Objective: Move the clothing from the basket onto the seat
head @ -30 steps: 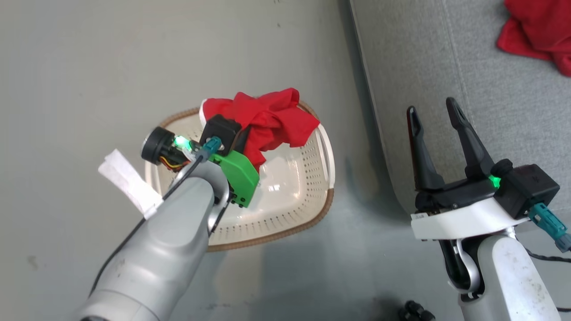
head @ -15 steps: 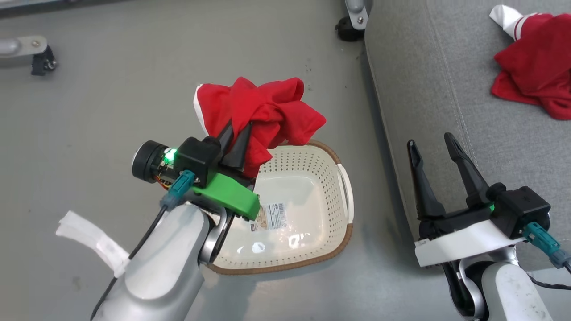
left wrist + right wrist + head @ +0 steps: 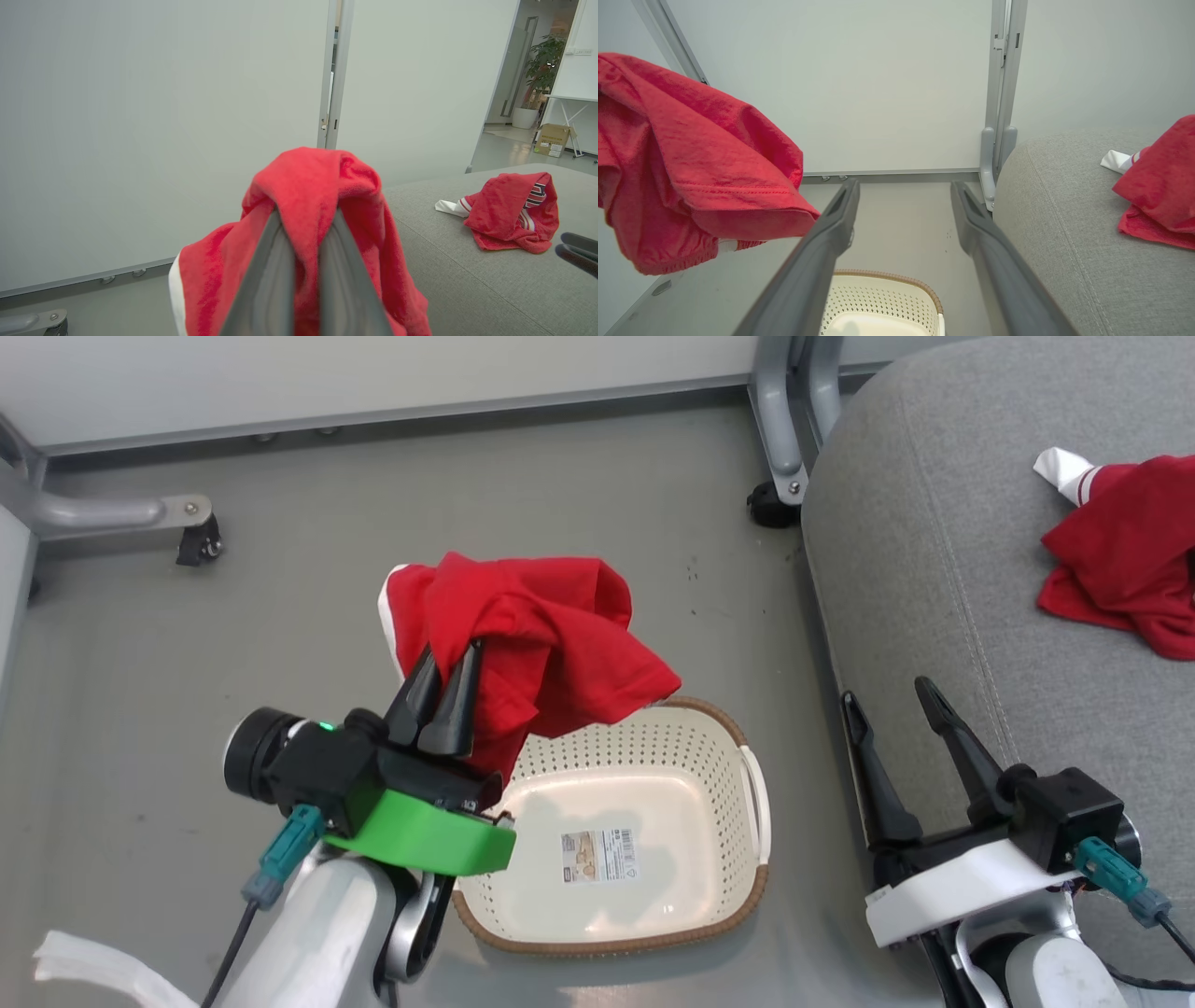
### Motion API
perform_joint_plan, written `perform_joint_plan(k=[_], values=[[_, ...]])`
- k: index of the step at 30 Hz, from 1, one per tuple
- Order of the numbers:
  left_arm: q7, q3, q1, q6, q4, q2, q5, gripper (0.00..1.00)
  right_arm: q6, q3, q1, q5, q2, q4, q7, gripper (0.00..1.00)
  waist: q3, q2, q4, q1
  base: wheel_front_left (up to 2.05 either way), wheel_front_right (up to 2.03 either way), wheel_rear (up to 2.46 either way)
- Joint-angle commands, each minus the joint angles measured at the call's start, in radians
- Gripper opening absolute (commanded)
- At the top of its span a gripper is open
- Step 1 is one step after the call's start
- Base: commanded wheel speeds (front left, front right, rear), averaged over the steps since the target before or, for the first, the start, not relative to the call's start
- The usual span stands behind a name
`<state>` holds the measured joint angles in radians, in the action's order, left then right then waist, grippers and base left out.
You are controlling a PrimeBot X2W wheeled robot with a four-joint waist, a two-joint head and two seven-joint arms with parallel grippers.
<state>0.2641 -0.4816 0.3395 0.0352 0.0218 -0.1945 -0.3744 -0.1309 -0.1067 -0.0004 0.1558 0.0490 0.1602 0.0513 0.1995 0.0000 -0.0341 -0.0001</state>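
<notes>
My left gripper's (image 3: 451, 661) 2 fingers (image 3: 266, 284) are pressed close together, pinching a fold of a red garment (image 3: 551, 635) with white trim. In the left wrist view the cloth bunches over both fingertips and hangs down on either side of them. In the head view the garment sits at the centre of the frame, raised above the basket (image 3: 653, 747), its lower edge overlapping the basket's upper left rim. The basket, at lower centre on the grey floor (image 3: 280, 616), has a paper label (image 3: 600, 855) on its bare bottom.

At lower right, my right gripper (image 3: 885, 709) has its 2 fingers spread wide with nothing between them, just beside the edge of the seat (image 3: 934, 616). The grey seat takes up the right side of the frame. A red jersey (image 3: 1120, 560) with a white striped cuff lies on it at upper right.

I judge the grip to be on 1 small fold, so a quick swing to the right could let the cloth slide out and drop it on the floor short of the seat. The hanging tail could also catch the basket rim and drag the light basket, or snag on my open right fingers, which stand between basket and seat.
</notes>
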Motion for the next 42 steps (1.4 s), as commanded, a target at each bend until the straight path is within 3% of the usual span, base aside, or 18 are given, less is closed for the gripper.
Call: perform_joint_plan(k=[1, 12, 30, 36, 42], values=[[0.0, 0.011, -0.036, 0.0, -0.014, 0.002, -0.001, 0.0, 0.0, -0.002, 0.025, -0.004, 0.003, 0.003, -0.007, 1.0, -0.052, 0.0, 0.016, 0.0001, 0.0, 0.0, 0.0], [0.0, 0.019, -0.162, -0.005, -0.038, 0.005, -0.005, 0.0, 0.0, -0.013, 0.109, 0.01, 0.003, 0.014, -0.036, 1.0, -0.147, 0.0, 0.005, 0.0001, 0.0, 0.0, 0.0], [0.0, 0.039, -0.172, -0.011, -0.04, 0.006, -0.015, 0.0, 0.0, -0.023, 0.138, 0.017, 0.003, 0.04, -0.06, 1.0, -0.182, 0.0, -0.001, 0.0001, 0.0, 0.0, 0.0], [0.0, 0.036, -0.163, -0.016, -0.029, 0.009, -0.017, 0.0, 0.0, -0.081, 0.11, 0.023, 0.003, 0.03, -0.07, 1.0, -0.181, 0.0, 0.002, 0.0001, 0.0, 0.0, 0.0], [0.0, 0.027, -0.139, -0.026, -0.027, 0.013, -0.011, 0.0, 0.0, -0.21, 0.015, 0.064, 0.024, -0.01, -0.062, 1.0, -0.16, 0.0, 0.009, 0.0001, 0.0, 0.0, 0.0]])
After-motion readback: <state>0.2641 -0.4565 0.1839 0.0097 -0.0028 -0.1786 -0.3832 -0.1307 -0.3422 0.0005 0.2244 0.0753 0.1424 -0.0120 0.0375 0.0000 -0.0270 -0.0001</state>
